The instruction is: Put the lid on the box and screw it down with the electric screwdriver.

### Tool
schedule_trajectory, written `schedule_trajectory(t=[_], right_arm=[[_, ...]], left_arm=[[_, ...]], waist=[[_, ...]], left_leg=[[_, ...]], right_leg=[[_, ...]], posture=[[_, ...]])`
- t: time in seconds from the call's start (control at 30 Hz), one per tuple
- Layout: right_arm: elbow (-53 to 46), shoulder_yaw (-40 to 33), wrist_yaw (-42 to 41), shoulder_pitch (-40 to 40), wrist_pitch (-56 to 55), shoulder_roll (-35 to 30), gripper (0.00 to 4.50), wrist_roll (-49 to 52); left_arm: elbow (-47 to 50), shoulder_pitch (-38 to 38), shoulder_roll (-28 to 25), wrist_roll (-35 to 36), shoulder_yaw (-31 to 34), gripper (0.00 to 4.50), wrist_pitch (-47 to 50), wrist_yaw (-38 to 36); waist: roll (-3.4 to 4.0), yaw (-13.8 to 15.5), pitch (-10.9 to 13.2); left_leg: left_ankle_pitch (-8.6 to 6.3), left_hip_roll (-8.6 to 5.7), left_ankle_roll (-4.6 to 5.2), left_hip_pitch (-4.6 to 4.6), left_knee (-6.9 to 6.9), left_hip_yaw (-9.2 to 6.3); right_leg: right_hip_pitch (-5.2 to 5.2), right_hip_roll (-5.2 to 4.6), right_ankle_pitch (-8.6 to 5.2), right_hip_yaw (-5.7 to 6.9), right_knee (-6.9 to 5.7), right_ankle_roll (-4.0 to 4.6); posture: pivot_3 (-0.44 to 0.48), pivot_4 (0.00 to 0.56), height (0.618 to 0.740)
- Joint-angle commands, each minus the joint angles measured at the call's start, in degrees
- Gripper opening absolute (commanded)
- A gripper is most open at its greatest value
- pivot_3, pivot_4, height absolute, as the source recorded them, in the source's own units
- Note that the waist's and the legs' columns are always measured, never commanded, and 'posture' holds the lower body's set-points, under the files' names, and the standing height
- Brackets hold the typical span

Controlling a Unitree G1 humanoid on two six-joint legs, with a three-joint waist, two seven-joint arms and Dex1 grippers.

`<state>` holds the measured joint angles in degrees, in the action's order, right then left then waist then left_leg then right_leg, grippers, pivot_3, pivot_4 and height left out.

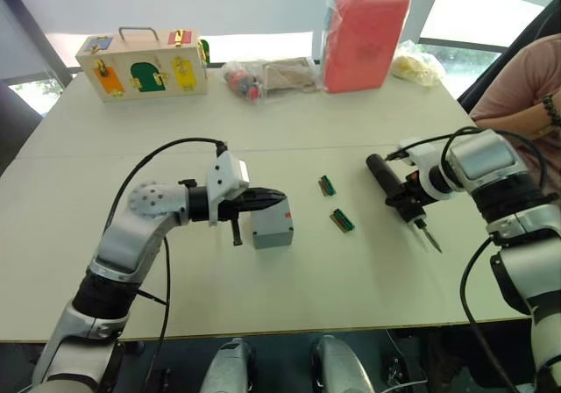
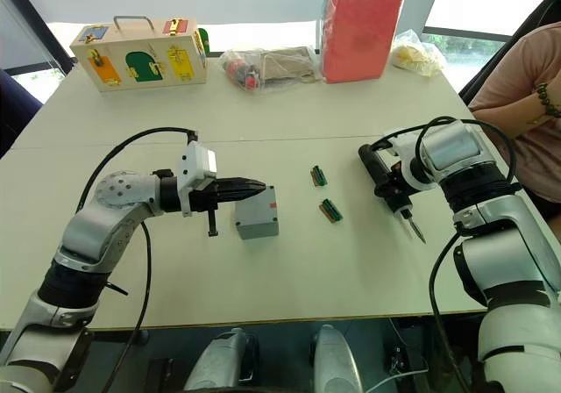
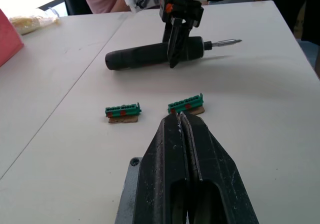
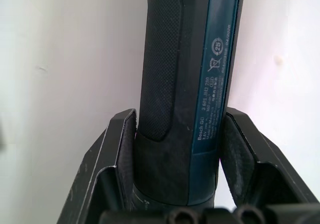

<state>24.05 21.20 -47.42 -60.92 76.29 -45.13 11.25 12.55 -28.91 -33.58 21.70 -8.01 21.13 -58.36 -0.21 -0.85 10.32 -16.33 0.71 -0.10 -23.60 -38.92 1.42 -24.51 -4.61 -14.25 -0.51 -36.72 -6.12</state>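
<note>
Grey plastic sits just under my left gripper (image 2: pixel 250 188): the box (image 2: pixel 257 217), lower centre of the right eye view, looks closed over, so I judge the lid (image 1: pixel 273 220) is already seated on it, though I cannot make out the seam or the corner holes. My left fingers (image 3: pixel 186 159) are pressed together with nothing between them, their tips held over the far top edge of the box. My right gripper (image 3: pixel 176 48) is clamped across the electric screwdriver (image 1: pixel 399 198), the pads (image 4: pixel 125 144) bearing on either side of its black barrel. So the step in hand, as I read it, is fetching the driver, with the screwing itself not yet begun. That tool lies at right of centre in the eye views, well apart from the box, with two small green connector strips (image 1: pixel 327 185) between them on the white table (image 1: pixel 280 130). Its long axis runs diagonally, butt toward the upper left of the frame, thin metal bit (image 1: pixel 432 237) pointing lower right, away from the box. The next move calls for lifting it, swinging the bit round and downward, and bringing it upright over one corner of the lid while my left holds the box steady.
</note>
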Motion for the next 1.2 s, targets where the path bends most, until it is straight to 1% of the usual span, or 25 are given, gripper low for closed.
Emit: schedule_trajectory(t=[0.03, 0.07, 0.1, 0.17, 0.2, 0.27, 0.37, 0.43, 0.53, 0.67, 0.8, 1.0, 1.2], right_arm=[[-15.39, -9.72, 0.83, 2.36, -3.77, -0.83, 1.88, 3.40], [-18.07, -11.80, 1.03, 3.42, -4.30, -0.24, 1.88, 4.40], [-22.34, -15.74, 1.26, 5.28, -6.16, 1.24, 1.88, 6.32], [-30.47, -25.08, 3.34, 8.82, -11.73, 7.57, 1.88, 11.16], [-34.10, -27.95, 4.78, 10.36, -14.65, 10.54, 1.88, 12.63], [-39.41, -31.59, 7.72, 12.88, -19.92, 16.63, 1.88, 14.91], [-44.27, -33.52, 11.45, 16.32, -26.04, 24.18, 1.88, 17.11], [-46.03, -33.42, 12.82, 19.25, -31.70, 28.24, 1.88, 17.49], [-47.33, -32.20, 12.42, 22.70, -38.60, 30.46, 1.88, 17.44], [-47.67, -23.82, 11.44, 30.19, -52.68, 35.45, 1.88, 12.51], [-43.29, -19.35, 12.80, 34.19, -62.36, 38.93, 1.88, 8.17], [-39.01, -16.54, 15.05, 35.79, -69.92, 41.48, 1.88, 5.29], [-36.99, -15.98, 17.25, 35.38, -72.69, 42.60, 1.88, 4.54]], left_arm=[[1.04, -0.24, -1.36, -0.09, 1.44, 0.00, -1.00, -0.65], [0.89, -0.27, -1.60, -0.05, 1.50, 0.00, -1.03, -0.83], [0.65, -0.49, -1.82, -0.29, 1.25, 0.00, -1.00, -0.95], [-0.44, -0.88, -2.42, -0.59, 1.04, 0.00, -1.21, -1.50], [-1.10, -1.03, -2.78, -0.61, 1.10, 0.00, -1.36, -1.93], [-2.17, -1.20, -3.22, -0.63, 1.25, 0.00, -1.66, -2.61], [-3.35, -1.41, -3.72, -1.02, 1.39, 0.00, -1.86, -3.19], [-3.79, -1.41, -3.84, -1.41, 1.31, 0.00, -1.82, -3.22], [-3.92, -1.25, -3.85, -2.15, 0.85, 0.00, -2.06, -3.01], [-4.16, -0.83, -4.03, -2.27, 1.11, 0.00, -1.22, -2.84], [-4.57, -0.30, -3.63, -3.24, 0.23, 0.00, -1.04, -2.25], [-6.69, 0.88, -2.02, -5.19, -1.38, 0.00, -1.84, -1.67], [-9.89, 1.32, -0.64, -7.24, -2.79, 0.00, -3.54, -1.66]], waist=[[0.01, 0.05, 0.01], [0.00, 0.11, 0.01], [0.00, 0.12, 0.01], [-0.05, 0.07, 0.00], [-0.07, -0.03, 0.01], [-0.03, -0.05, 0.04], [-0.05, 0.28, 0.06], [-0.07, 0.33, 0.05], [-0.12, 0.33, 0.03], [-0.13, 0.03, 0.03], [-0.10, -0.38, 0.04], [-0.10, 0.12, 0.04], [-0.11, 0.07, 0.04]], left_leg=[[0.00, 0.00, 0.00, 0.00, 0.01, 0.00], [0.00, 0.00, 0.00, 0.00, 0.03, -0.01], [0.00, 0.00, 0.00, 0.00, 0.03, -0.02], [0.00, 0.00, 0.00, -0.01, 0.00, -0.03], [0.00, 0.00, 0.00, 0.00, 0.01, -0.02], [0.00, 0.02, 0.00, 0.02, -0.02, 0.01], [0.00, 0.03, 0.00, 0.01, -0.04, -0.03], [0.00, 0.02, -0.01, 0.00, -0.08, -0.04], [0.00, -0.04, -0.01, 0.01, -0.15, -0.03], [0.00, -0.09, -0.01, 0.02, -0.15, -0.02], [0.00, -0.01, -0.01, 0.05, -0.05, -0.02], [0.01, -0.02, -0.02, 0.07, -0.09, -0.02], [0.01, -0.02, -0.02, 0.07, -0.09, -0.03]], right_leg=[[-0.01, 0.00, 0.00, 0.00, -0.01, 0.00], [-0.02, 0.01, 0.00, 0.01, 0.00, 0.00], [-0.02, 0.02, 0.00, 0.02, 0.00, 0.00], [-0.01, 0.02, -0.01, 0.01, -0.05, -0.01], [-0.01, 0.01, 0.00, -0.01, -0.07, -0.01], [-0.02, 0.03, 0.00, -0.07, -0.16, -0.02], [-0.06, 0.05, -0.02, -0.03, -0.22, -0.03], [-0.01, 0.03, -0.02, 0.01, -0.21, -0.03], [0.06, -0.07, -0.02, -0.01, -0.20, -0.03], [0.05, -0.07, -0.02, -0.05, -0.20, -0.03], [-0.06, 0.06, -0.05, -0.07, -0.31, -0.05], [-0.04, 0.02, -0.06, -0.06, -0.34, -0.05], [-0.02, 0.02, -0.06, -0.04, -0.33, -0.05]], posture=[[0.000, 0.150, 0.730], [0.000, 0.150, 0.730], [0.000, 0.150, 0.730], [0.000, 0.150, 0.730], [0.000, 0.150, 0.730], [0.000, 0.150, 0.730], [0.000, 0.150, 0.730], [0.000, 0.150, 0.730], [0.000, 0.150, 0.730], [0.000, 0.150, 0.730], [0.000, 0.150, 0.730], [0.000, 0.150, 0.730], [0.000, 0.150, 0.730]])
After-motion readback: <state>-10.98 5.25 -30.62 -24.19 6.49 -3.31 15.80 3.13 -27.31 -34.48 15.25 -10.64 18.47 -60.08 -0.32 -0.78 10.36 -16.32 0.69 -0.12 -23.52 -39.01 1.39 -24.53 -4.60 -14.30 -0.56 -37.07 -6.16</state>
